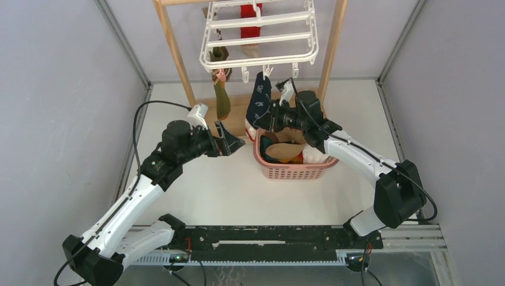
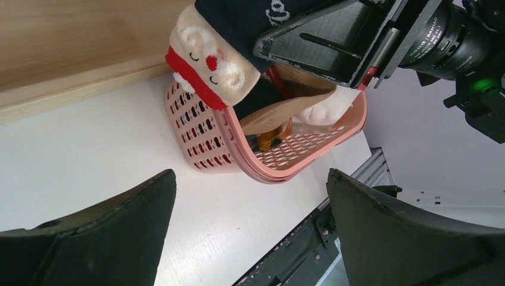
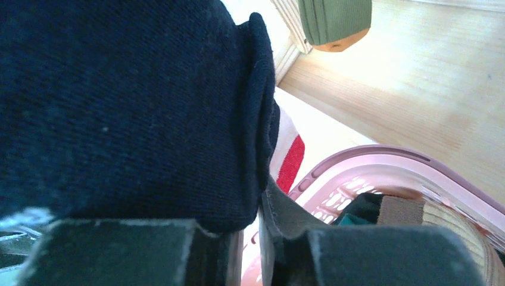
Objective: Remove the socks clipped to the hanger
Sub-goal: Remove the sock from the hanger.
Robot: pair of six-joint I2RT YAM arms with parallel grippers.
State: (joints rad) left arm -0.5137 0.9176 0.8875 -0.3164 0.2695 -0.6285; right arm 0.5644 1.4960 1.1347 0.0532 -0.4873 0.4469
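The white hanger (image 1: pixel 259 36) hangs from a wooden stand. A red sock (image 1: pixel 251 24) and an olive-and-brown sock (image 1: pixel 222 98) are clipped to it. A navy sock (image 1: pixel 259 98) with white marks dangles from a front clip. My right gripper (image 1: pixel 266 116) is at this sock's lower part. In the right wrist view the navy sock (image 3: pixel 131 107) fills the left side, and its rolled edge is pinched in the right gripper (image 3: pixel 253 211), whose jaws are nearly together. My left gripper (image 1: pixel 229 140) is wide open and holds nothing. It hovers left of the basket, left gripper (image 2: pixel 250 174) over bare table.
A pink basket (image 1: pixel 292 170) under the right gripper holds several loose socks. The navy sock's white-and-red Santa end hangs at the basket's rim (image 2: pixel 238 155). The wooden stand's posts (image 1: pixel 178 59) and base board (image 3: pixel 405 89) stand behind. Grey walls enclose the table.
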